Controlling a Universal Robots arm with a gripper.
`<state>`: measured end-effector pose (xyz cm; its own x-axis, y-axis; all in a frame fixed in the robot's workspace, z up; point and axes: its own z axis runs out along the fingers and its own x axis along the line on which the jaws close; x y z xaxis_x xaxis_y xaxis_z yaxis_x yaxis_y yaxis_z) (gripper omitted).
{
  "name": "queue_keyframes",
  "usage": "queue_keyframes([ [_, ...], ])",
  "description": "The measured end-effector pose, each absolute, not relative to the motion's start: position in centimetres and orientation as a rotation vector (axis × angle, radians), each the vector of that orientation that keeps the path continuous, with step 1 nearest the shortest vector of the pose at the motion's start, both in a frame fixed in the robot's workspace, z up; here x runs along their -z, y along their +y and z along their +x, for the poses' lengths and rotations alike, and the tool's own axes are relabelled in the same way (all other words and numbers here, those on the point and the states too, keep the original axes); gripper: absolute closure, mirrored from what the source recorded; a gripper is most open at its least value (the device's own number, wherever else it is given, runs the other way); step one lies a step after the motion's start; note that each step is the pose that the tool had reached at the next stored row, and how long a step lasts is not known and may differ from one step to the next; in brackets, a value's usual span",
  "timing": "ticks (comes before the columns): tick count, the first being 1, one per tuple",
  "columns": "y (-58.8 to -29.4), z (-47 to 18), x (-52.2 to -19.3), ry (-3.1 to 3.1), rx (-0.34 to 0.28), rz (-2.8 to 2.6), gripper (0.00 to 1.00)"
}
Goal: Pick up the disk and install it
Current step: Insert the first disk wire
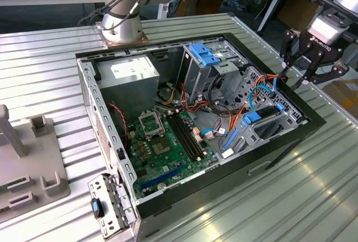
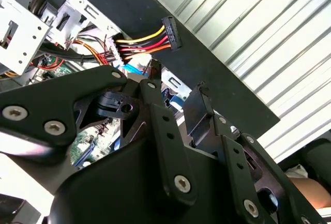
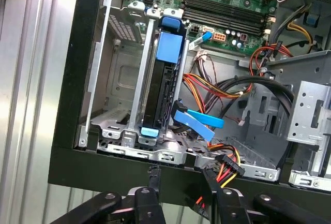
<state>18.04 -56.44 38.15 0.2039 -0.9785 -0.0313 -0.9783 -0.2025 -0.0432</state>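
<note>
A: Report state of hand [image 3: 178, 178].
B: Partly open, pinching nothing. Hangs just outside the computer case [image 1: 279, 152], above its dark wall next to the drive cage [image 3: 135, 79].
A: Locate the disk [image 3: 164, 81].
B: Stands on edge inside the case, slotted between the metal rails of the drive cage, just inside that wall. Not touched by the hand.
A: List probable faults.
B: Risks snagging the power connector [image 3: 227, 166], lying against the case wall close to the hand; would drag its wires. Risks catching the blue flat cable [image 3: 199, 123] just beside the disk inside the case. Risks striking the wall or a rail if lowered off-line, given the tight fit beside the disk. Could tilt or jam the disk in the cage if gripped off-centre.
</note>
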Motion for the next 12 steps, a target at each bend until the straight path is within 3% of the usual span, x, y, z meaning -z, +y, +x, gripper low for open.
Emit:
queue_keyframes([
  [12,-56.4,19.6,-38.1,1.822,0.0,-2.493,0.56],
])
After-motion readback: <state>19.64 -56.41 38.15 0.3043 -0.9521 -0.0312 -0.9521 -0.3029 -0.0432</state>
